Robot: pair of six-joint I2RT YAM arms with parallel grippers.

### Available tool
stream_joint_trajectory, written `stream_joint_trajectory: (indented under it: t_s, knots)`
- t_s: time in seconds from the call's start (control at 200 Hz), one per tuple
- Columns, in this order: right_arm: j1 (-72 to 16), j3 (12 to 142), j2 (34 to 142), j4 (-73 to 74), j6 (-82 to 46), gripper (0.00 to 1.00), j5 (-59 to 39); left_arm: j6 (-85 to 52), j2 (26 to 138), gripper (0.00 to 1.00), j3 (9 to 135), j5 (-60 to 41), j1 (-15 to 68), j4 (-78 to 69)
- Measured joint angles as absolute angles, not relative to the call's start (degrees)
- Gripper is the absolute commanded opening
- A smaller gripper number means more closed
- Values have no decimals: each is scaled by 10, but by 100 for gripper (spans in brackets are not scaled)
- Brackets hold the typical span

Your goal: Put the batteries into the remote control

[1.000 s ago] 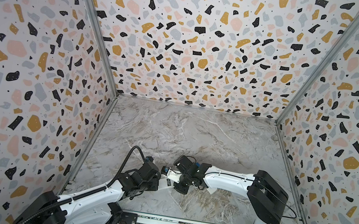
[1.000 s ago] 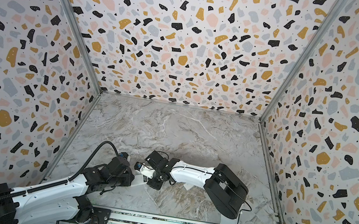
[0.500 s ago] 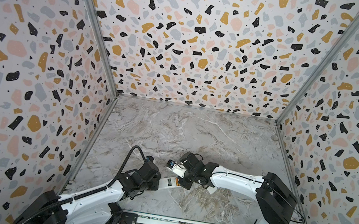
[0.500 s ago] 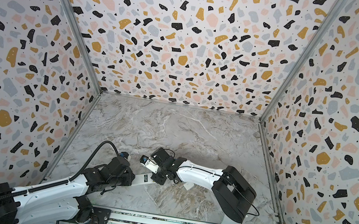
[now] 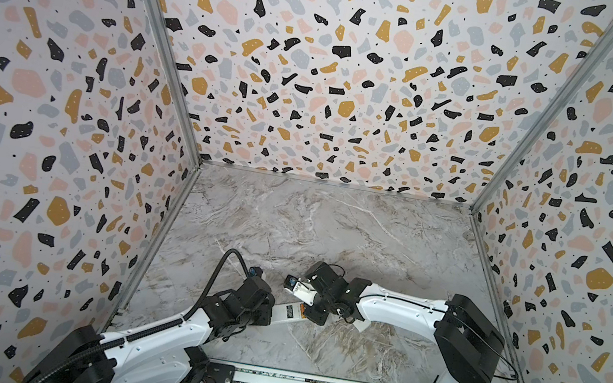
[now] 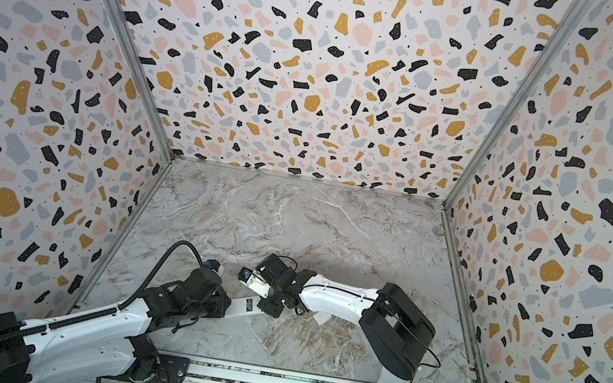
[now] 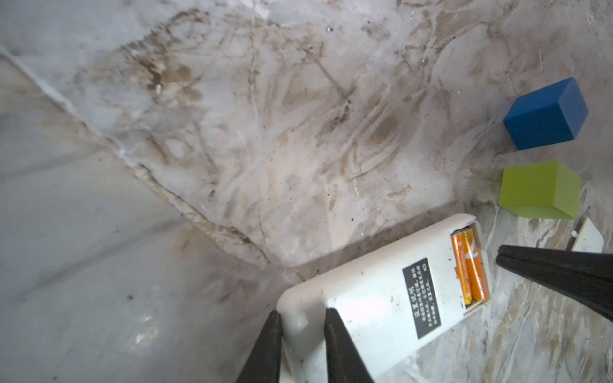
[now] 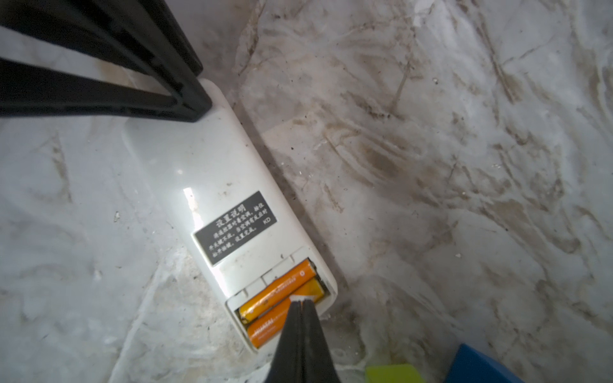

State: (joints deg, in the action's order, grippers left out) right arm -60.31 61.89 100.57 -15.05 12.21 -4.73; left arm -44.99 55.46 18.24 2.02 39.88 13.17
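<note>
- The slim oblong remote control [image 8: 212, 185], its white plastic back upward, lies on the grey marble table [image 8: 464, 165] close to the robot's side, between both arms. In both top views only a short part of it shows.
- The two thin orange batteries [image 8: 282, 285] with silvery ends lie side by side inside its open compartment. Loading seems almost finished, and the step in hand is probably seating them.
- The left gripper [image 7: 303, 313] pinches the end of the remote control opposite the compartment and steadies it.
- The right gripper [image 8: 300, 308] has its fingers pressed together and holds nothing. Its tip is at the nearer battery, but I cannot tell if it touches.
- The next move, I judge, calls for a gentle straight push down without slipping off the round battery.
- The left wrist view shows whole a solid blue cube [image 7: 547, 114], a lime green cube [image 7: 540, 194] and a small white flat piece [image 7: 587, 238], maybe the cover. The right wrist view cuts the cubes at its edge, and the top views give no clear sight of the batteries.
</note>
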Motion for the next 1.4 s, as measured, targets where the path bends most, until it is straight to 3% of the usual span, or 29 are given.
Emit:
stream_joint_trajectory:
  t_s: [1.401]
  knots:
    - [-629, 619, 1016, -170, 112, 0, -6, -449, 555, 24, 182, 20, 399, 130]
